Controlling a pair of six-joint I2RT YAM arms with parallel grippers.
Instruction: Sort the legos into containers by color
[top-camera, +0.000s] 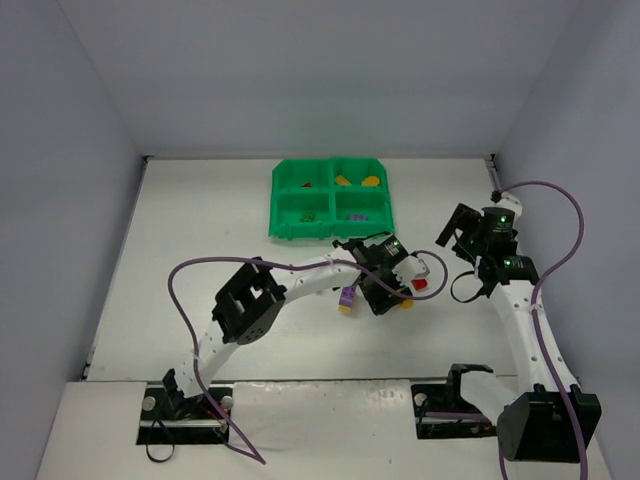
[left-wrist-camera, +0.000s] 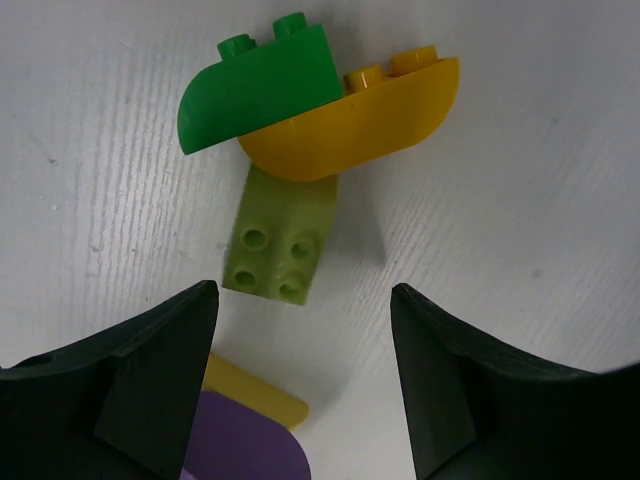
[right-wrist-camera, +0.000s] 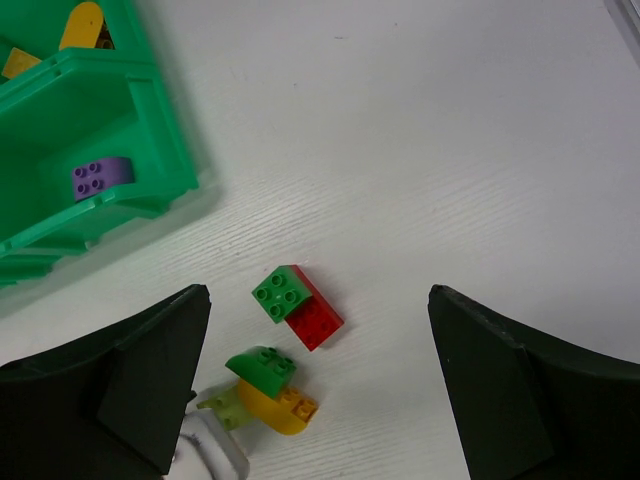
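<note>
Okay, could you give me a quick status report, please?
Left gripper open, lime brick just ahead. Right gripper open, empty. Green brick and yellow brick crowd the lime one.

Bright green, that bin tray (top-camera: 279, 205), sitting on a white table (top-camera: 190, 220). Inside it showed a red brick (top-camera: 307, 184) far left, orange-yellow bricks (top-camera: 357, 181) far right, green bits (top-camera: 308, 214) near left and a purple brick (right-wrist-camera: 100, 176) near right. Loose on the table were a dark green curved brick (left-wrist-camera: 262, 85), an orange-yellow curved brick (left-wrist-camera: 370, 120), a lime brick (left-wrist-camera: 282, 235), a pale yellow brick (left-wrist-camera: 258, 390) and a lilac brick (left-wrist-camera: 240, 445). Then a green square brick (right-wrist-camera: 282, 293) and a red loose brick (right-wrist-camera: 318, 324). The left arm (top-camera: 300, 278) and right arm (top-camera: 530, 330) were white, the left gripper (left-wrist-camera: 302, 300) and right gripper (right-wrist-camera: 318, 292) black, and the cables (top-camera: 180, 290) purple.
</note>
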